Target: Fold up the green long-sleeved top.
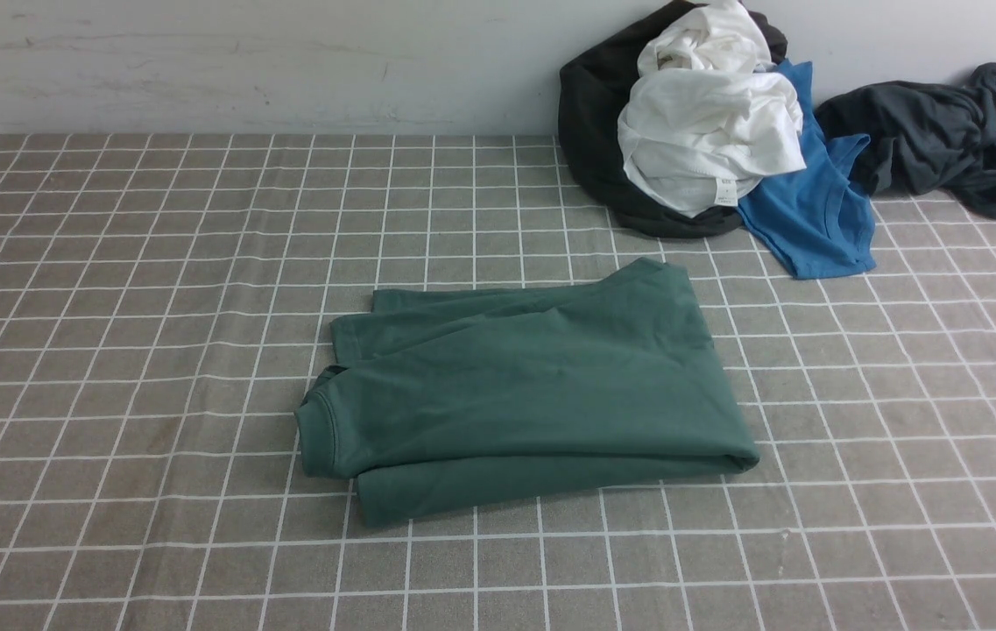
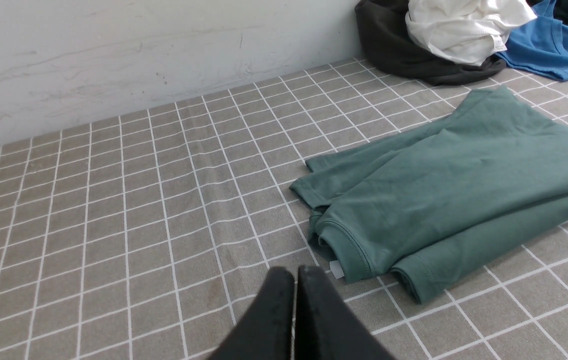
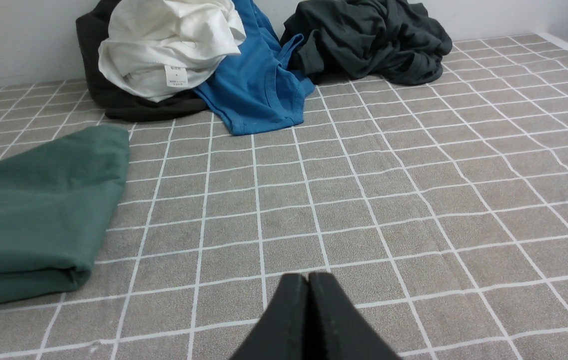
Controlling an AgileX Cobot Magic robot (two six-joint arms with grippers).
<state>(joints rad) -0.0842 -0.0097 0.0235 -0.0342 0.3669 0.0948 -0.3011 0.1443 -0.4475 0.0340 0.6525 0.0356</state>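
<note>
The green long-sleeved top (image 1: 524, 386) lies folded into a compact rectangle in the middle of the checked tablecloth, its ribbed neck at the left end. It also shows in the left wrist view (image 2: 443, 185), with a bit of the white neck tag (image 2: 336, 269) sticking out, and in the right wrist view (image 3: 39, 210). Its chest logo is hidden. My left gripper (image 2: 294, 272) is shut and empty, off the cloth near the top's neck end. My right gripper (image 3: 307, 276) is shut and empty, apart from the top's other end. Neither arm shows in the front view.
A pile of garments sits at the back right by the wall: a white one (image 1: 708, 131) on a black one (image 1: 589, 123), a bright blue T-shirt (image 1: 813, 210), and a dark grey garment (image 1: 944, 140). The grey checked tablecloth (image 1: 156, 307) covers the table.
</note>
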